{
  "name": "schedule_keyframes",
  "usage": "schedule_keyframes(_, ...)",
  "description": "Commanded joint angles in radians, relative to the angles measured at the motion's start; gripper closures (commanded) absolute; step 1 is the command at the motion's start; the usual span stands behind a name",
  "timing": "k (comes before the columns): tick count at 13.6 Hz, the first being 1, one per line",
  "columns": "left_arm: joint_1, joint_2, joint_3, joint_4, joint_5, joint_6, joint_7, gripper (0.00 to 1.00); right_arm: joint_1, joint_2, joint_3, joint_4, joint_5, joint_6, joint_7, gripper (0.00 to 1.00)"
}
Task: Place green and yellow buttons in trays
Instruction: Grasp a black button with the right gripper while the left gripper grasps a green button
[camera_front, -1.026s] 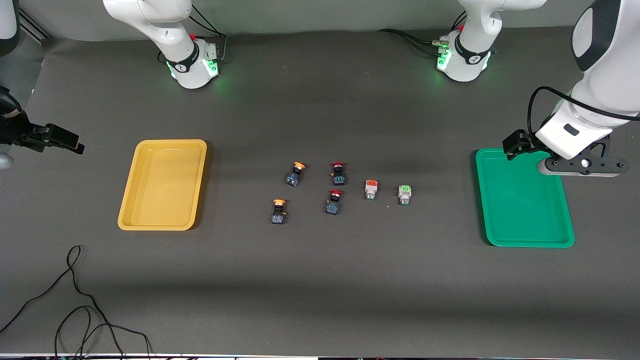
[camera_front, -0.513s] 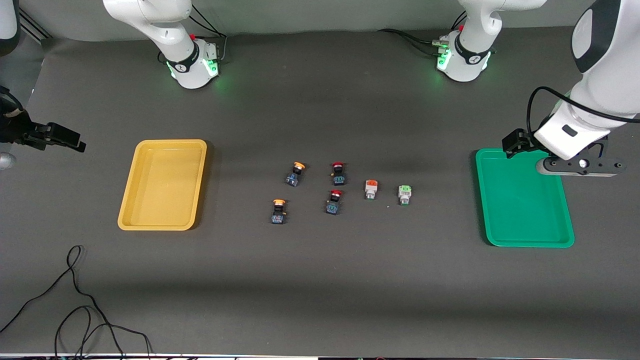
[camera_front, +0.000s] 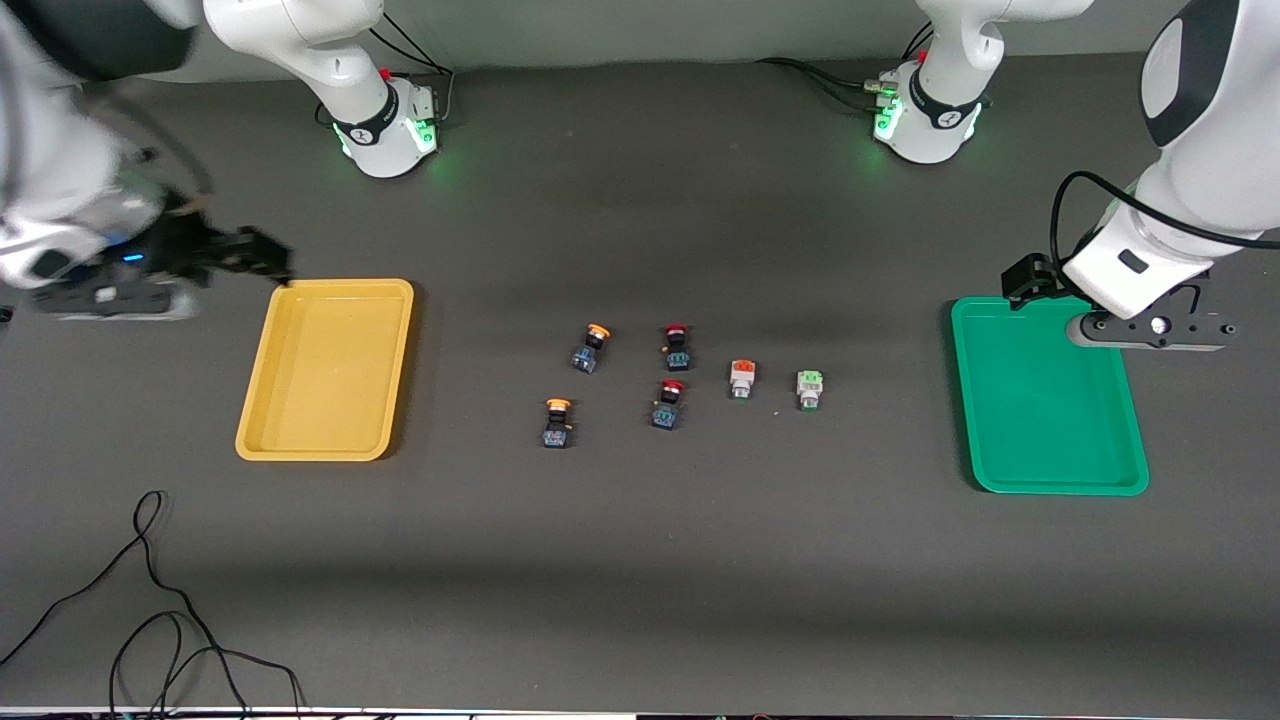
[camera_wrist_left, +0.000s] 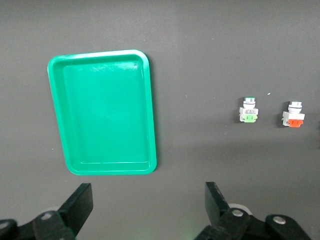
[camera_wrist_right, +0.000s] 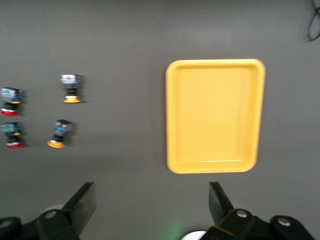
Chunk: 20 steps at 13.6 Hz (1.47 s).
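Two yellow-capped dark buttons (camera_front: 592, 348) (camera_front: 557, 422) lie mid-table, also in the right wrist view (camera_wrist_right: 71, 87) (camera_wrist_right: 59, 134). A white orange-topped button (camera_front: 741, 379) (camera_wrist_left: 294, 115) and a white green-topped button (camera_front: 809, 389) (camera_wrist_left: 248, 111) lie beside them toward the green tray (camera_front: 965, 400) (camera_wrist_left: 150, 100). The yellow tray (camera_front: 340, 286) (camera_wrist_right: 172, 115) is empty, as is the green one. My left gripper (camera_wrist_left: 147, 202) is open and empty over the green tray's corner by the bases (camera_front: 1150, 328). My right gripper (camera_wrist_right: 151, 202) (camera_front: 100, 298) is open and empty beside the yellow tray.
Two red-capped dark buttons (camera_front: 676, 346) (camera_front: 668, 404) lie between the yellow-capped and white ones, and show in the right wrist view (camera_wrist_right: 9, 100) (camera_wrist_right: 11, 134). A black cable (camera_front: 150, 600) loops on the table near the front camera at the right arm's end.
My right arm has swung in from the table's end toward the yellow tray. My left gripper has shifted slightly toward the bases. The buttons have not moved.
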Motion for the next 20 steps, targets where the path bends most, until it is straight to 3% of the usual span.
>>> schedule_keyframes(1,-0.006,0.008,0.002,0.023,-0.012,-0.044,-0.004,0.00,0.146,0.028,-0.013,-0.010,0.002,0.070,0.219,0.00)
schedule_keyframes(4,-0.009,0.008,0.001,0.023,-0.019,-0.049,-0.034,0.00,0.275,0.078,-0.013,-0.004,0.048,0.138,0.412,0.00)
schedule_keyframes(7,-0.079,0.033,-0.007,0.023,-0.019,-0.043,-0.169,0.00,0.388,0.143,-0.013,0.021,0.051,0.213,0.589,0.00)
schedule_keyframes(10,-0.135,0.085,-0.009,0.023,-0.025,-0.008,-0.183,0.00,0.438,0.203,-0.015,-0.007,0.042,0.287,0.609,0.00)
schedule_keyframes(15,-0.205,0.240,-0.012,-0.015,-0.035,0.185,-0.303,0.00,0.447,0.248,-0.016,-0.304,0.037,0.682,0.609,0.00)
schedule_keyframes(20,-0.270,0.356,-0.013,-0.188,-0.041,0.536,-0.400,0.00,0.482,0.471,-0.021,-0.326,-0.010,0.894,0.690,0.00)
